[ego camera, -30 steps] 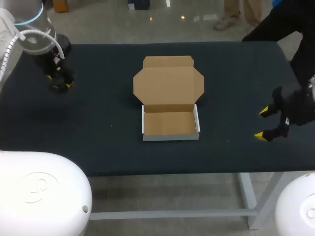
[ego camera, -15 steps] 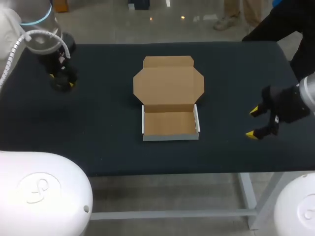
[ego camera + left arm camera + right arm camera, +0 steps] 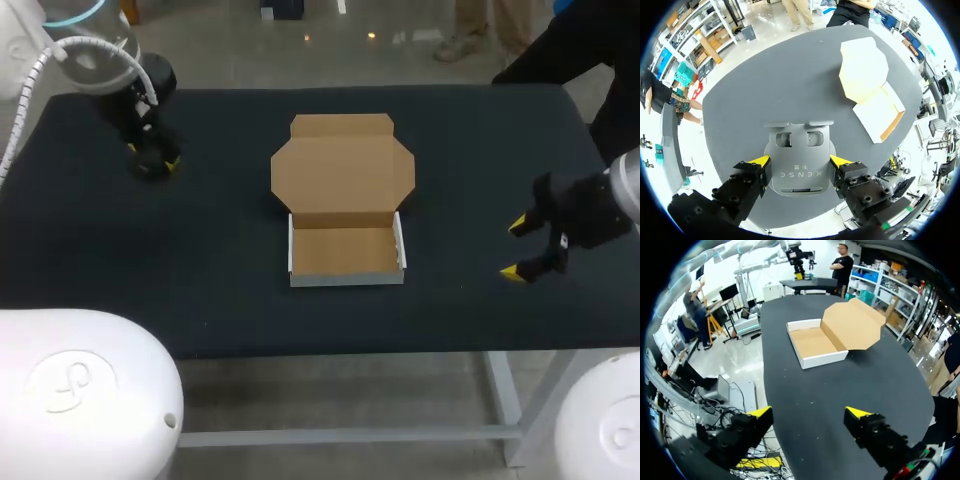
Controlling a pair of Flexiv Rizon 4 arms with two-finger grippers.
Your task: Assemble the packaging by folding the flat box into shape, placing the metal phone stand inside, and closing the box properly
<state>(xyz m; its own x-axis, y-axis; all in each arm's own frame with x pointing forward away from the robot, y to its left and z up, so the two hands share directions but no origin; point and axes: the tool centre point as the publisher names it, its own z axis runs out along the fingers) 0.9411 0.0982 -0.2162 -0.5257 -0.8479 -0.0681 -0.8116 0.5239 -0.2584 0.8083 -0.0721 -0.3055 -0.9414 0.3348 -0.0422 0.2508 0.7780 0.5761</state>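
The left gripper [image 3: 150, 162] sits at about 10 o'clock on the bench [image 3: 220, 300], its fingers clamped on the two side edges of the metal phone stand [image 3: 799, 150]. In the left wrist view the grey plate fills the gap between the yellow tips, with its slotted end pointing away from the wrist. In the head view the stand itself is too dark to pick out against the gripper. At the middle of the bench lies the box [image 3: 345, 278], already folded into a shallow tray. Its long side runs from 9 to 3 o'clock and its inside is bare. Its lid [image 3: 342, 170] is hinged on the 12 o'clock edge and leans back beyond it, raised off the bench. From the left gripper the tray is at roughly 4 o'clock and well apart, with only bare bench in between. The step in hand is probably carrying the stand across and lowering it into the tray, and the plate may need turning to lie along the tray's long side. The right gripper [image 3: 525, 250] hangs at about 3 o'clock from the tray, fingers spread wide and holding nothing. It looks slightly nearer the box than the left, and is well placed to deal with the lid afterwards.
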